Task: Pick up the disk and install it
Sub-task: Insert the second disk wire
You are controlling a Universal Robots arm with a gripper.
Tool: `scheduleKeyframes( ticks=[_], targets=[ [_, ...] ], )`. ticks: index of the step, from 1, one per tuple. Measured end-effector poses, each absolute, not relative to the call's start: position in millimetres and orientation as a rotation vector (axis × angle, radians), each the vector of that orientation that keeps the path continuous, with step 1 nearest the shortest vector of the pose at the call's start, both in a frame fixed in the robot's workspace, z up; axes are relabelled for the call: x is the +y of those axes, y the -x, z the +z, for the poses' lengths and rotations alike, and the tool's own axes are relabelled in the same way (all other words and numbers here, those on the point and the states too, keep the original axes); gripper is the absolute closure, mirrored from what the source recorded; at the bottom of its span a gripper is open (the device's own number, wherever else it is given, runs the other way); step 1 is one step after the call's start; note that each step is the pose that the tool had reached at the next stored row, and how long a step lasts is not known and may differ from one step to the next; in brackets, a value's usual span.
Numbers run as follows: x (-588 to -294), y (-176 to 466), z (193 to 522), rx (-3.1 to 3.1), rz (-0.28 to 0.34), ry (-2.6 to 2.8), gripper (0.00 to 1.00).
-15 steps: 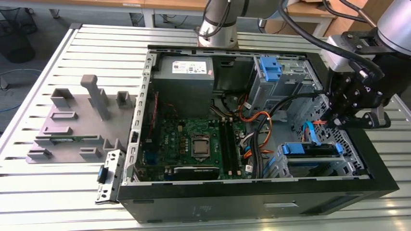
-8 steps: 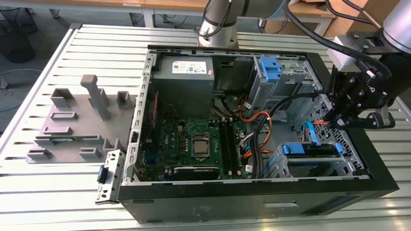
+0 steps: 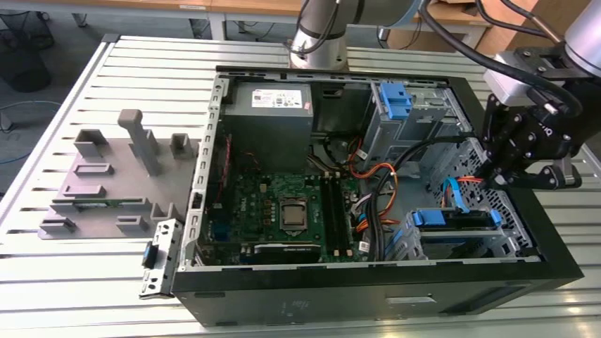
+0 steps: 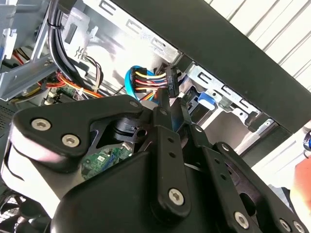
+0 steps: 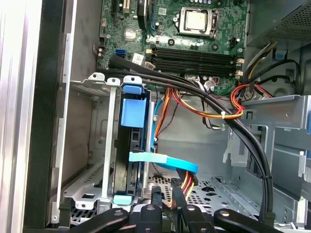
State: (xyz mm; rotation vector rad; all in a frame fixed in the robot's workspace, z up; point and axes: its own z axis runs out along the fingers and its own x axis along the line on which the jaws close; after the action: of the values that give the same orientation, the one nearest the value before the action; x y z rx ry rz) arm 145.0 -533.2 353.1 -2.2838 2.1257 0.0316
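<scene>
One arm worked over an open computer case (image 3: 376, 299) that lay on its side on the slatted bench (image 3: 75, 282). The gripper (image 3: 497, 176) hung inside the case at the exterior view's right, just above the lower drive cage (image 3: 511, 243).

The disk (image 3: 455, 220) sat in that cage, with its blue carrier frame visible along the upper edge. In the first wrist view the disk (image 5: 132, 116) stood on edge between the cage's metal rails, close beside the gripper (image 5: 166, 194) but not held by it.

In the second wrist view the gripper (image 4: 170, 104) had its jaws pressed in on a black connector (image 4: 169, 80) — the plug at the end of a bundle of red, yellow and orange wires (image 4: 143, 77). A blue flat cable (image 5: 165, 162) ran across in front of the disk, just beside the jaws.

Other items in the case:
- the motherboard (image 3: 281, 208), in the middle of the case floor;
- the grey power supply box (image 3: 270, 102), at the far end;
- an upper drive bay with a blue latch (image 3: 399, 98), near the arm's base.

A grey fixture block (image 3: 112, 176) stood on the bench at the exterior view's left — well apart from the case opening.
</scene>
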Motion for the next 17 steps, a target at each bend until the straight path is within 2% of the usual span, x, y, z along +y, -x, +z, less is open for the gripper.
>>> scheduleKeyframes(
  ticks=[17],
  targets=[
    [-533.1, -151.6, 349.6, 2.074, 0.040, 2.340, 0.76]
  ],
)
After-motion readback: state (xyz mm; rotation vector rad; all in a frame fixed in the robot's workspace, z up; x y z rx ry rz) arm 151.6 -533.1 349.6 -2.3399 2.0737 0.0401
